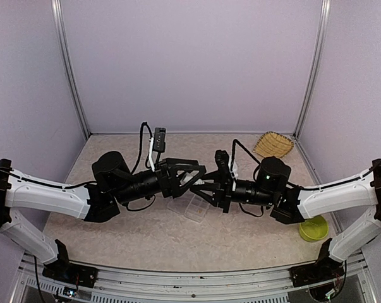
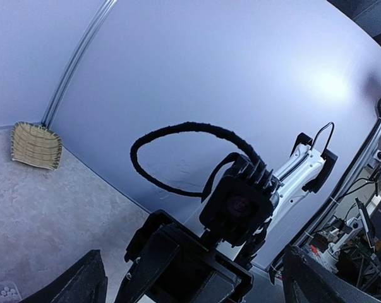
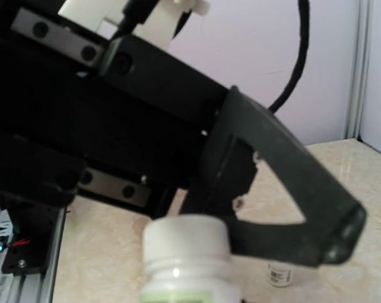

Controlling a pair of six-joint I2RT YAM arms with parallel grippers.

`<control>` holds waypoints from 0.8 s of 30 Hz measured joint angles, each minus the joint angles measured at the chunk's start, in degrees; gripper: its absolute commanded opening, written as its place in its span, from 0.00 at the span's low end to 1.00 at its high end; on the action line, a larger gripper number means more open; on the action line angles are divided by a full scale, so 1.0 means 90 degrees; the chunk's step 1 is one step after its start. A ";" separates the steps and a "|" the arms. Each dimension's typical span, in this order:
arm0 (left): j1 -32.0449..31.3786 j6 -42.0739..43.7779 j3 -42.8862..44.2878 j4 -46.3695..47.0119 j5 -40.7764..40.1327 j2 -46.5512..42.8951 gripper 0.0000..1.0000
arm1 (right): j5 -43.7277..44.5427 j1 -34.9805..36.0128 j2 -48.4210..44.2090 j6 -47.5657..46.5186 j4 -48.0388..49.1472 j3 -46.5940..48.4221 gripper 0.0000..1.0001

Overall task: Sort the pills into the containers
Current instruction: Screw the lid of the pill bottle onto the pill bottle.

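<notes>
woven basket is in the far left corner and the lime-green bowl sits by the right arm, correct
Not quite. The top external view shows the woven basket in the far right corner, not the left. The lime-green bowl does sit by the right arm.

Left tool (image 1: 198, 178) spread wide, tip to tip with the closed right tool (image 1: 203, 191).

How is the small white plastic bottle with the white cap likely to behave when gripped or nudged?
The white plastic bottle looks rigid, so it should probably hold its shape under a squeeze. Its round white cap looks smooth, so a grip may slip on it. Being cylindrical and seemingly small, it would likely roll if laid on its side.
</notes>
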 measured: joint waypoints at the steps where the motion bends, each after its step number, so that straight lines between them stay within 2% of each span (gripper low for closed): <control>1: 0.0005 0.0002 0.0000 -0.0015 0.0002 0.0000 0.93 | -0.0019 0.0000 0.0049 0.0017 0.0022 0.0024 0.11; 15: 0.0005 0.0019 0.0000 -0.0039 0.0046 0.0000 0.91 | -0.0168 0.0070 0.0257 0.0051 0.0022 0.0211 0.11; 24: 0.0002 -0.0005 0.0092 -0.0886 -0.0214 -0.0097 0.86 | 0.0277 0.0070 -0.0175 -0.0364 -0.0551 0.0148 0.11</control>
